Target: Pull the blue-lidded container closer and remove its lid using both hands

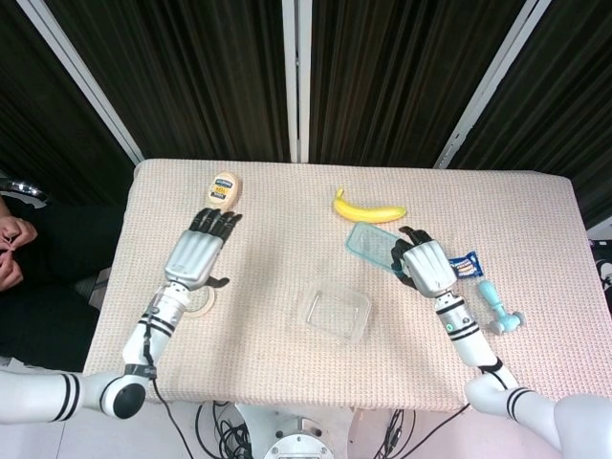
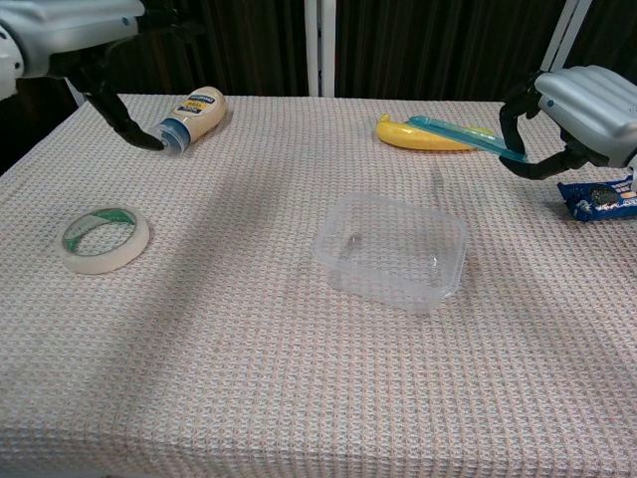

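Clear, thin plastic makes up the rectangular container (image 1: 333, 314), which sits lidless and empty near the middle of the beige woven tablecloth (image 1: 287, 382), towards the robot's edge. Its translucent blue lid (image 1: 371, 245) is off and in the air to the right, tilted, pinched at one edge by the right hand (image 1: 424, 267), just in front of the yellow banana (image 1: 368, 209). The left hand (image 1: 197, 251) holds nothing, fingers spread, hovering above the roll of pale masking tape (image 1: 194, 296) and short of the squeeze bottle of mayonnaise (image 1: 221, 196) lying on its side.

Judging by its look, the tub is very light and flexible, likely to slide or skid on the cloth and to dent if squeezed; a grasp across its short walls near the rim would suit it best. The lid seems equally light and thin, bendy, and slick enough to slip from an edge pinch, so a firm hold over the rim lip is wise.

Further right lie a blue biscuit packet (image 1: 459, 267) and a pale blue handled tool (image 1: 497, 308).
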You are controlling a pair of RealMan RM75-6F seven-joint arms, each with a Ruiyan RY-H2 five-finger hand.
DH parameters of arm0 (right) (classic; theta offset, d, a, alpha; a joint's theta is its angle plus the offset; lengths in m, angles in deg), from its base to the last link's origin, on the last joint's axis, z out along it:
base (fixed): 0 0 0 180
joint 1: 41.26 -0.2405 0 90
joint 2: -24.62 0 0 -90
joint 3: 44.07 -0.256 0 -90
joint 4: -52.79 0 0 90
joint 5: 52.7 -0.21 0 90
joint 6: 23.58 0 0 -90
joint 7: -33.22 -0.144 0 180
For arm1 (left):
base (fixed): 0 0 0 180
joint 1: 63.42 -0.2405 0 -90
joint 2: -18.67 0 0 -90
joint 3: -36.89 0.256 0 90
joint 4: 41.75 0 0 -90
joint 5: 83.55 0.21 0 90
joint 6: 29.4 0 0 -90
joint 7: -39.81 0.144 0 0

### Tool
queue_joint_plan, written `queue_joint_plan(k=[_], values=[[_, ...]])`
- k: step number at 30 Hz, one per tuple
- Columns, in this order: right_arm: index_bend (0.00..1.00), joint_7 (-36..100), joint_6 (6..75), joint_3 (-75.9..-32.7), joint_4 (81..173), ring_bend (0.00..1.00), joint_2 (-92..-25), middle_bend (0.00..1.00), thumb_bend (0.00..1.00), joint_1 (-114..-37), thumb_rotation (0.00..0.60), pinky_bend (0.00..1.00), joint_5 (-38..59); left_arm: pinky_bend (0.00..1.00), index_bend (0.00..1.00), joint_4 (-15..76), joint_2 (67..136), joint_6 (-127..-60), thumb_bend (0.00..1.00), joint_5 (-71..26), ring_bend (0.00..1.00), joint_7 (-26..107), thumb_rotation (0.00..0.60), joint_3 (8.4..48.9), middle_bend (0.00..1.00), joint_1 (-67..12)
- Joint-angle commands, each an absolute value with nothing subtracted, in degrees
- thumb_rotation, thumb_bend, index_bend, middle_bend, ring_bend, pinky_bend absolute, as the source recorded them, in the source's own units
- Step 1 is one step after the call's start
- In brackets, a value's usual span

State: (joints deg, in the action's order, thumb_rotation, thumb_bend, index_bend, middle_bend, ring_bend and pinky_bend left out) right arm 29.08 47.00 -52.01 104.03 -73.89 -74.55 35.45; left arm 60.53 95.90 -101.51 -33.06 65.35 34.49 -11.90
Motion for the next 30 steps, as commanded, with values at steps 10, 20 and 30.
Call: queue_joint_plan(k=[10,20,30], values=[[0.0,42.53,31.0,-51.39,135.85,0.0,-52.58,0.02,0.23,-71.07,0.6,0.0,19.39,0.04,0.0,52.83,90.4,-108.53,0.0,-28.54,0.0,57.29,0.6,36.05,0.05,-25.22],[0.0,36.76,47.95,-50.79,148.35,0.0,-41.7,0.15,0.23,-61.28,0.6,0.12,24.4,0.04,0.04,51.0,85.45,-111.18,0.0,-22.12,0.0,48.48,0.6,36.92,0.06,-33.95],[0.03,33.23,64.68,-47.07,150.9,0.0,-37.92,0.18,0.23,-50.03,0.6,0.1,31.71,0.02,0.07,51.61,83.68,-120.21,0.0,-13.13,0.0,48.84,0.6,39.7,0.06,-43.2]])
